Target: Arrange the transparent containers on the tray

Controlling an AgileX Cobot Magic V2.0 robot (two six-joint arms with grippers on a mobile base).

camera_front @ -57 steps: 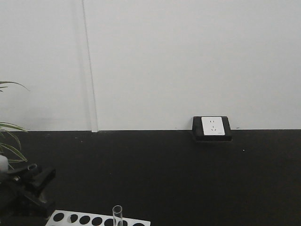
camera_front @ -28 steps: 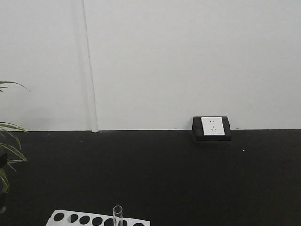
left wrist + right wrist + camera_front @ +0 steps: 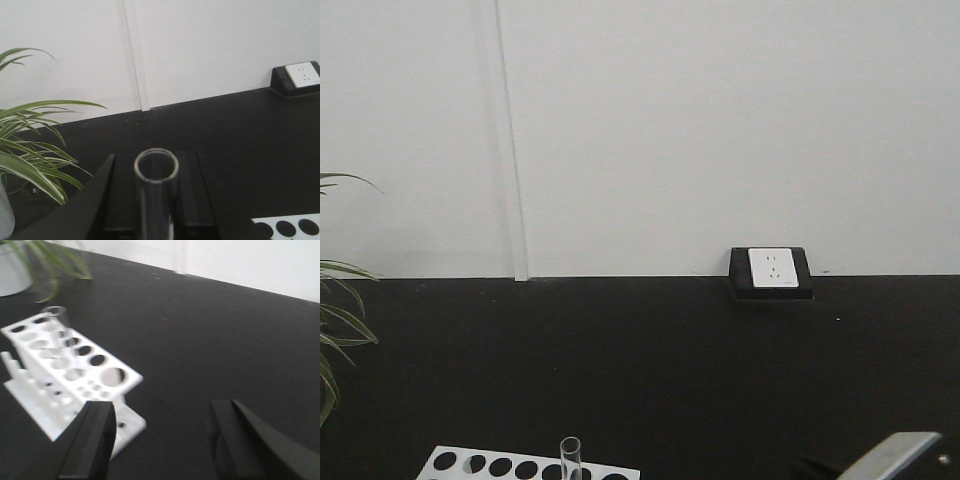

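Left hand (image 3: pixel 156 215) grips one test tube (image 3: pixel 156 166) upright, apart from the white rack (image 3: pixel 75 375). Right hand (image 3: pixel 165 440) gapes empty over the counter (image 3: pixel 210 320) beside the rack, where a second tube (image 3: pixel 56 322) stands. Judged step: transfer. Tray in view: it is the white rack.

A clear test tube (image 3: pixel 570 455) stands upright in the white holed rack (image 3: pixel 500 466) at the front view's bottom left, round rim open; a second tube (image 3: pixel 156 205), lower centre of the left wrist view, sits clamped in the left gripper (image 3: pixel 156 159)
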